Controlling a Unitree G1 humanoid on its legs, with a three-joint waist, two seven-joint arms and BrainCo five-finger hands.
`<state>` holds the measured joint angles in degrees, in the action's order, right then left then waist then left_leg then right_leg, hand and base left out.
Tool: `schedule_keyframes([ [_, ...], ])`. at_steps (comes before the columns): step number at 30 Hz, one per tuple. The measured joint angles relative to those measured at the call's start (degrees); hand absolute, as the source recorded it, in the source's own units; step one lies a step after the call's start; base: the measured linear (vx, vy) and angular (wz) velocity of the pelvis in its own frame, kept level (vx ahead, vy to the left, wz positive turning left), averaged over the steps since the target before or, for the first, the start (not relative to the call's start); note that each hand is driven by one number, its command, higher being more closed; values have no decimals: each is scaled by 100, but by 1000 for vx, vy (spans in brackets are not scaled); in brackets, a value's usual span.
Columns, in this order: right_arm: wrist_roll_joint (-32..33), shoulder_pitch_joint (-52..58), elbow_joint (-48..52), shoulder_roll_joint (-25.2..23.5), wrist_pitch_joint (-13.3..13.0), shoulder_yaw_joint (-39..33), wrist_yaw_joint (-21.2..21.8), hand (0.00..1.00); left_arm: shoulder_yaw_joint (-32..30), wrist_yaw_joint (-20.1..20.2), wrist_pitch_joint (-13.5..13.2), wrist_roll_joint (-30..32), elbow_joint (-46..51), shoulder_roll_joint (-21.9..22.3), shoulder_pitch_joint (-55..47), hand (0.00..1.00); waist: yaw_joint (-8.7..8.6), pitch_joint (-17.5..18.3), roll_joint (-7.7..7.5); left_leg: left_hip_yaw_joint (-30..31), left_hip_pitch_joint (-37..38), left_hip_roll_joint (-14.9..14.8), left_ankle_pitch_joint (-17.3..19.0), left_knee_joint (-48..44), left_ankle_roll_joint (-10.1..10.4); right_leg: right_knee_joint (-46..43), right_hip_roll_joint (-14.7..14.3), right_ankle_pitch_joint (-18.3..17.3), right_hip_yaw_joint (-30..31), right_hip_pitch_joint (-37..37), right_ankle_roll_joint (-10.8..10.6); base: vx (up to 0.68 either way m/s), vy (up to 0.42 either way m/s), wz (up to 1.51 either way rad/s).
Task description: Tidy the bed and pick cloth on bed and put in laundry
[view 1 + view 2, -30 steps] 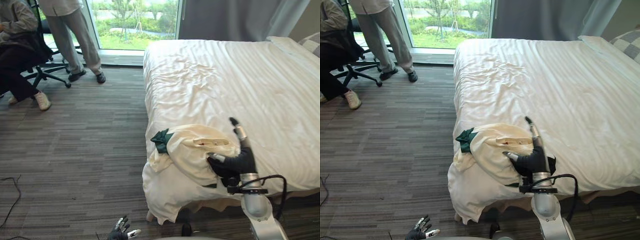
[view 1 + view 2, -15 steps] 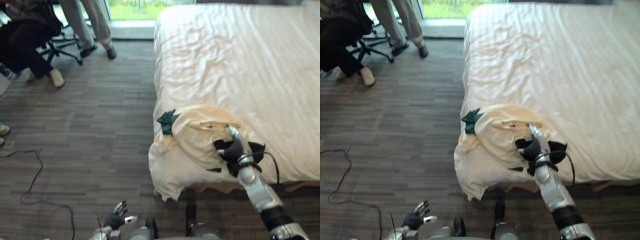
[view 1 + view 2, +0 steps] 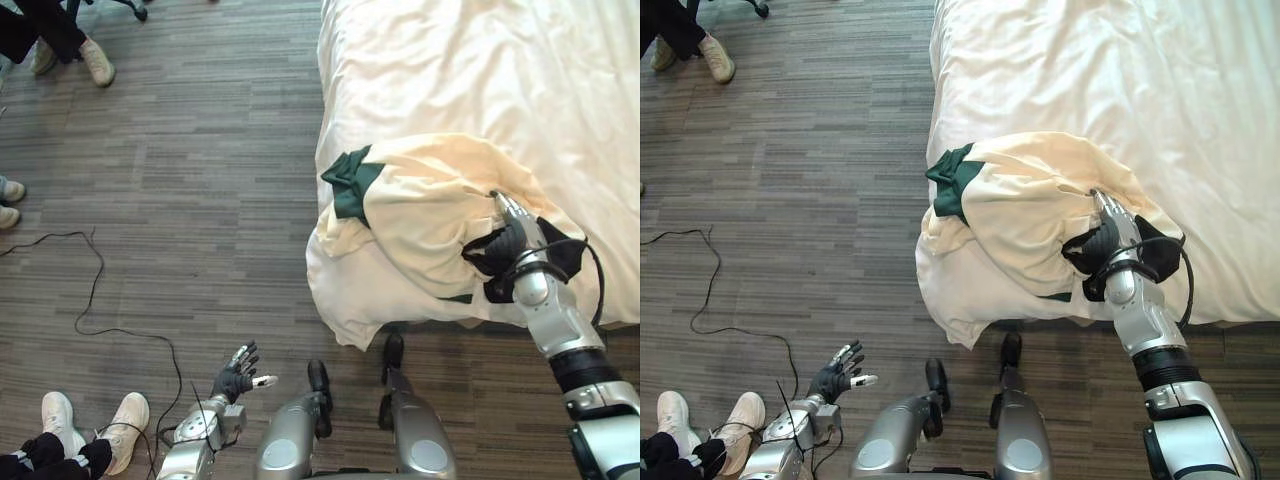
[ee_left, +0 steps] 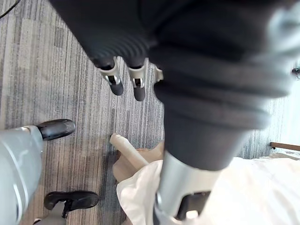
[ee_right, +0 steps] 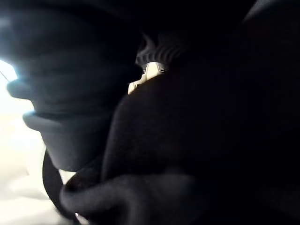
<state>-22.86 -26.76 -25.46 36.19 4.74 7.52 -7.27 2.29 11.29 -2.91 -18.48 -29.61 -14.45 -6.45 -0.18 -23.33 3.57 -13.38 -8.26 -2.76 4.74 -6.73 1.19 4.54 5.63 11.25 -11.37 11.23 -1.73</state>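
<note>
Cloth [image 3: 420,200] looks soft and floppy, so gather its bunched middle. Your right hand [image 3: 507,240] lies on it, but I cannot tell its hold. Left hand [image 3: 236,380] fingers are splayed and empty.

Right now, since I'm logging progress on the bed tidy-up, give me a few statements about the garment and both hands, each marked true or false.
1. The cream garment lies on the near corner of the bed. True.
2. The left hand holds the garment. False: it hangs open above the floor, away from the bed, holding nothing.
3. The right hand is on the cream garment. True.
4. The garment is cream all over. False: a dark green part shows at its edge on the side toward the floor.
</note>
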Motion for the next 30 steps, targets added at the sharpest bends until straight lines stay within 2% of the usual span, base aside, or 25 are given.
schedule_keyframes([
  [2,90,-43,-168,-1,-77,-98,2,100,64,22,14,0,6,0,138,0,85,0,1,43,25,-10,-1,-19,1,-32,-11,-16,-24,-5,8,7,-2,4],
  [5,342,-22,-286,-38,-132,-135,1,100,124,113,29,2,6,1,179,0,85,2,-2,136,95,-17,-20,-10,28,-35,-48,-43,-121,-93,18,16,-16,16],
  [8,911,262,-341,-272,-353,-306,-5,100,209,121,146,7,48,58,129,0,94,45,-31,200,313,-38,-41,93,63,-28,-69,-133,-188,-295,23,27,-3,11],
  [10,1275,808,-178,-543,-684,-370,-29,100,209,120,209,17,100,145,4,0,96,314,-70,231,338,-74,-49,170,78,6,-114,-175,-229,-317,34,76,-12,5],
  [11,1452,971,-124,-630,-770,-371,-33,100,210,121,226,18,102,168,-37,0,95,396,-86,232,373,-84,-55,215,88,45,-139,-175,-233,-348,35,120,-20,-1],
  [16,2726,2631,238,-1736,-1482,-363,52,100,202,118,253,125,108,527,-475,0,43,1155,-138,216,882,-227,15,489,207,103,-275,-411,-282,-763,56,151,-1,-1],
  [19,3572,3310,278,-2229,-1742,-211,617,100,183,110,241,113,94,616,-667,0,-77,1366,-193,169,1188,-285,44,605,248,109,-324,-524,-321,-1064,44,105,4,0],
  [21,4065,3630,301,-2407,-1838,-109,982,100,170,107,175,96,95,686,-698,0,-70,1417,-208,65,1340,-303,47,659,256,111,-334,-549,-345,-1186,45,8,10,-2],
  [27,5614,4819,719,-3097,-1857,510,2406,100,52,1,-154,-242,91,1029,-1036,0,-63,1798,-265,-188,1524,-345,75,683,303,115,-323,-619,-440,-1378,2,-12,10,1],
  [28,5835,5010,864,-3193,-1857,595,2644,100,51,-55,-238,-318,90,1091,-1108,0,-58,1913,-279,-316,1524,-377,114,674,362,116,-323,-620,-439,-1388,1,-49,1,0],
  [30,6079,5221,1152,-3281,-1885,664,2846,100,52,-173,-275,-445,90,1153,-1221,0,-51,2027,-285,-562,1559,-438,119,668,379,115,-323,-622,-455,-1426,-1,-37,-2,4],
])
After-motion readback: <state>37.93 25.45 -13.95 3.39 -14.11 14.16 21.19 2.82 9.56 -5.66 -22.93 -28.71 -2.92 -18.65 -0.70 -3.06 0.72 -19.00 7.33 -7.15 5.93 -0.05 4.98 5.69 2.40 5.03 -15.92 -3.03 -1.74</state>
